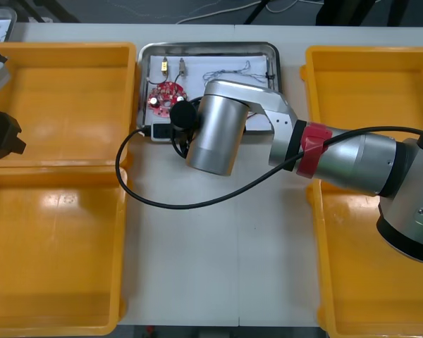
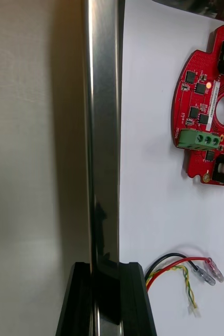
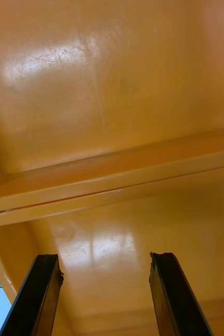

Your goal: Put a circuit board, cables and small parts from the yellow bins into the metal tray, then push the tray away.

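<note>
Right arm (image 1: 215,134), a brushed silver cylinder with a red collar, front view: reaching from the right side over the near edge of the metal tray (image 1: 208,48), which is sitting at the far edge of the table (image 1: 218,267) between the yellow bins (image 1: 63,98). Tray, a shallow rectangle with rounded corners, a shiny rim and a white inside, is carrying: one round red circuit board (image 1: 166,96) lying toward its near-left corner; two small metal parts (image 1: 166,67) lying by its far-left corner; one thin twisted blue and white cable (image 1: 229,72) trailing along its far edge. Bins, four, glossy moulded plastic, are looking bare, so loading is judged done and only the push away is waiting. Left gripper (image 1: 1,134) is idling at the left edge of the far-left bin. Right wrist view: right gripper (image 2: 105,268) is pinching the tray's polished rim, one black finger on the table side, the other on the white lining (image 2: 153,210). Board, bearing a green terminal block (image 2: 198,140), is lying flat on the lining, well apart from the fingers. Red and yellow cable (image 2: 182,270) and black cable (image 2: 161,257) are lying just beside the inner finger. Left wrist view: left gripper's fingers (image 3: 38,294) are standing spread with nothing between them, over a smooth, lightly scuffed bin floor and the ridge where two bins are meeting.
</note>
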